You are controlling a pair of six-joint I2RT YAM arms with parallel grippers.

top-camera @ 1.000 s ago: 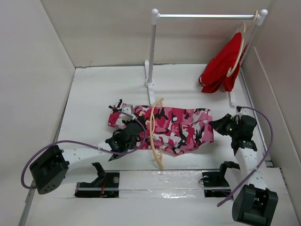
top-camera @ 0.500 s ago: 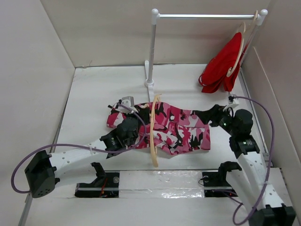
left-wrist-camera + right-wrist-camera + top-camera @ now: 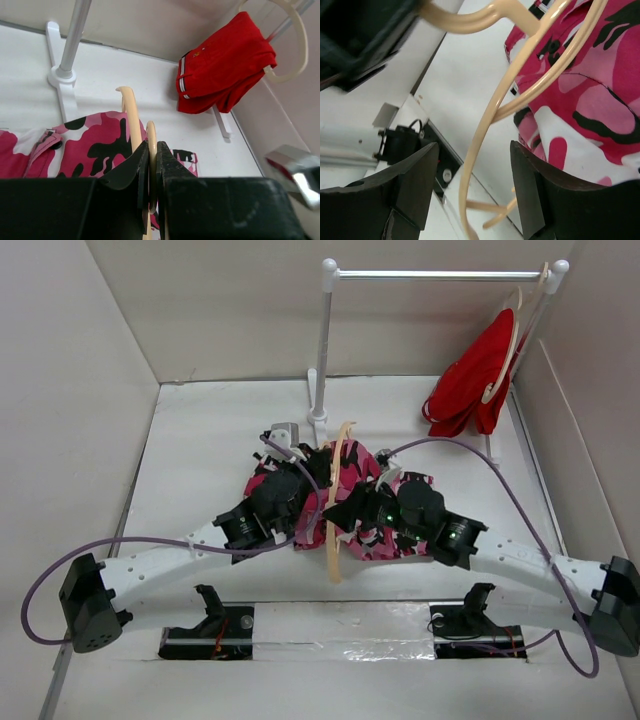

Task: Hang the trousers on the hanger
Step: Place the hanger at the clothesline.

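1. My left gripper [image 3: 312, 472] is clenched on the hanger [image 3: 135, 115]. The jaws pinch the pale wooden bar edge-on. The bar rises ahead of the fingertips and curls over at its far tip.
2. The hanger's long axis runs straight out from the left gripper toward the rail stand [image 3: 70, 40] and back toward my bases. Its near end juts out behind the gripper, over the bench [image 3: 220, 430].
3. My right gripper [image 3: 472, 147] is released, jaws well apart, holding nothing. A curved arm of the hanger crosses the gap between the fingers [image 3: 415, 185]. I see no contact with either one.
4. The trousers [image 3: 590, 100] are bunched on the bench, under both grippers and spreading to the right of the left gripper. From the right gripper they lie just beyond its right finger, with cloth against the hanger's arc. I cannot tell whether any cloth already passes through the hanger.
5. Judgement: the coming move turns on the cloth lying on the right gripper's side of the bar, across the bar's long axis. The right gripper is nearer the loose cloth and free. The left one is busy steadying the hanger.
6. Risk, as I judge it: closing the right gripper here could catch the hanger arm instead of cloth.
7. The red garment [image 3: 220, 65] hangs on the rail, well apart to the far right of both grippers.
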